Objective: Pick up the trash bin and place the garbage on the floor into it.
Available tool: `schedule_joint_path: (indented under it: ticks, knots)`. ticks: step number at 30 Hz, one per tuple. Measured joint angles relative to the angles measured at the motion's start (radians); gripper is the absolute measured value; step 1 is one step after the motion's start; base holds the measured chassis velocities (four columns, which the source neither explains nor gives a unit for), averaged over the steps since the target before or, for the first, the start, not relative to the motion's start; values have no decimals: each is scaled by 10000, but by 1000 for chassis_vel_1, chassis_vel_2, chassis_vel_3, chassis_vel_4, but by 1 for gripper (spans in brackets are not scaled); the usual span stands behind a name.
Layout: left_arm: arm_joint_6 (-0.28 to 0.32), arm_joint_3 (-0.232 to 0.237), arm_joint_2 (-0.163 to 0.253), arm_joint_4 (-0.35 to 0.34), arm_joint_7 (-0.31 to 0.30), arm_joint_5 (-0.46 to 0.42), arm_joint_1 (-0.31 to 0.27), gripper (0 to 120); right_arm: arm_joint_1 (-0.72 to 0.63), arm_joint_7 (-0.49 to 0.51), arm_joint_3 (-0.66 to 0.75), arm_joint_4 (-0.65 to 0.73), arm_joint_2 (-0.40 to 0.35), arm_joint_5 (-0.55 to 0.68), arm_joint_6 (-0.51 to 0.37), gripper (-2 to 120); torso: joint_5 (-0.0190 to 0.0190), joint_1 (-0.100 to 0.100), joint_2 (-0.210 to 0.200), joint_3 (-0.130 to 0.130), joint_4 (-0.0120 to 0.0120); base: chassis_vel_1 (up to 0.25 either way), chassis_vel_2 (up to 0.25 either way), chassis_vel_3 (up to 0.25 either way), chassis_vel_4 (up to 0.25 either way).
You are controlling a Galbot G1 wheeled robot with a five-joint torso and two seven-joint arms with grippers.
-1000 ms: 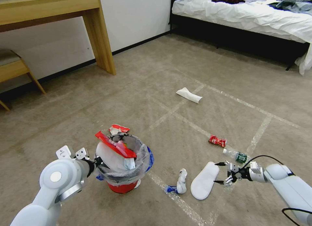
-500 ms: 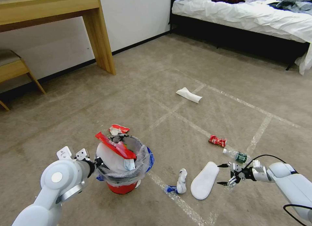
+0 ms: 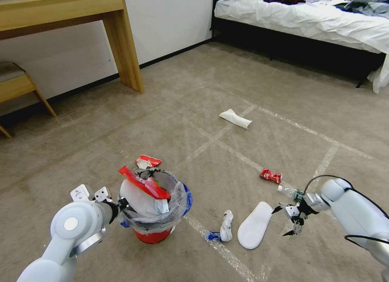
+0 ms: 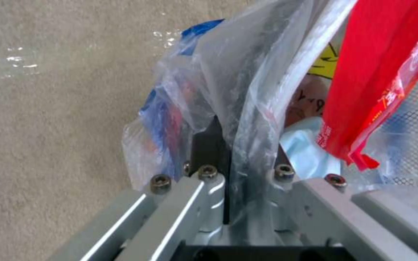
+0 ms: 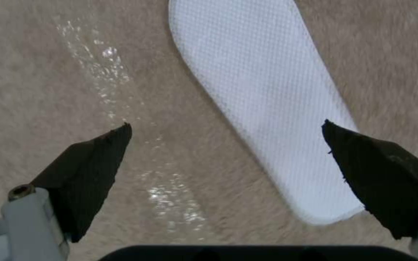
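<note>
The red trash bin, lined with a clear bag, stands on the floor at lower left, stuffed with a red wrapper. My left gripper is shut on its bagged rim; the left wrist view shows the left gripper pinching the plastic bag. My right gripper is open just right of a white slipper, fingers pointing down. In the right wrist view the right gripper hovers over the slipper. Nearby garbage: crumpled paper, a bottle, a red wrapper.
A second white slipper lies farther out on the tape lines, and a red wrapper lies behind the bin. A wooden desk and bench stand at back left, a bed at back right.
The right arm has lifted its elbow and turned the open gripper from pointing sideways at the slipper to pointing down beside it. The left gripper and bin have barely moved.
</note>
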Motion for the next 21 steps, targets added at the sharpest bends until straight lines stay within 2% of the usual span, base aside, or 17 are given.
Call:
schedule_joint_path:
  ticks: [9, 21]
  knots:
    - [-21, -49, 34, -9, -1, -8, -117, 4, 831, 456, -963, -356, 620, -252, 192, 100, -2, -1, 0, -2, -1, 0, 0, 0, 0]
    - [-42, -76, 73, 51, -4, -36, -203, 4, 1021, 704, -1587, -552, 1244, -1213, 416, 100, 0, -1, 0, -2, 0, 0, 0, 0, 0]
